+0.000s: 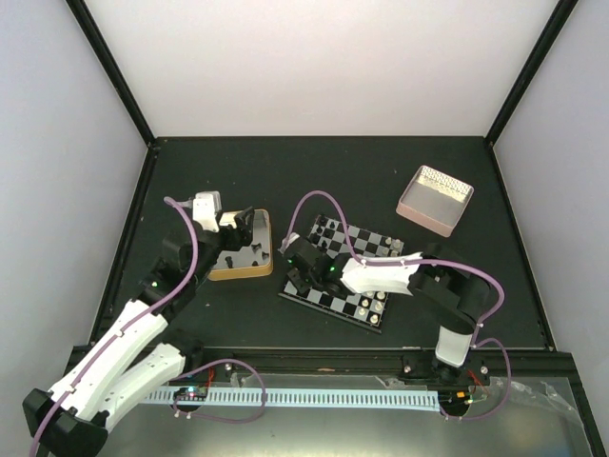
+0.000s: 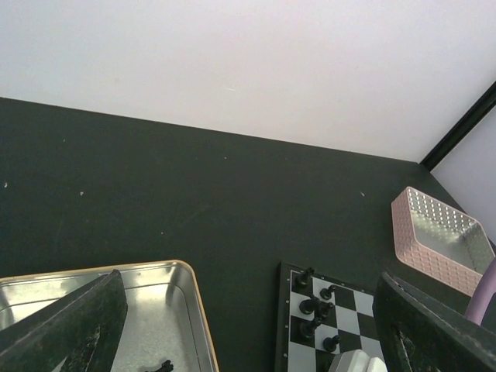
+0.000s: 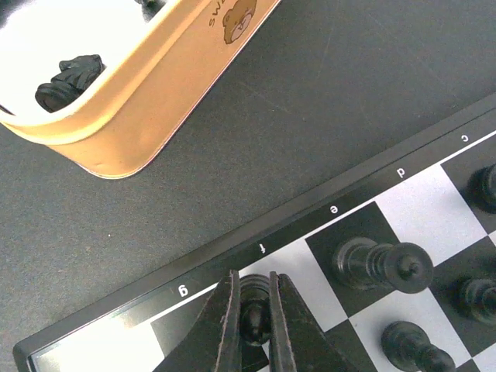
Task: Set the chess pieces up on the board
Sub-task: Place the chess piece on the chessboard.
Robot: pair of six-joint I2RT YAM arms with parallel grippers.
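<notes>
Right gripper (image 3: 255, 279) is clamped on a black chess piece (image 3: 254, 311), apparently upright, directly above the f square by the board (image 3: 298, 229) rim facing the worktop's left edge.

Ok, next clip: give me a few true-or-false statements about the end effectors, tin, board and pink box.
1. The right end effector is shut on a black chess piece at the board's f file. True.
2. The left end effector grips a piece. False: it is open and empty, above the tin.
3. The tin holds black pieces. True.
4. The pink box sits on the board. False: it stands apart from the board.
</notes>
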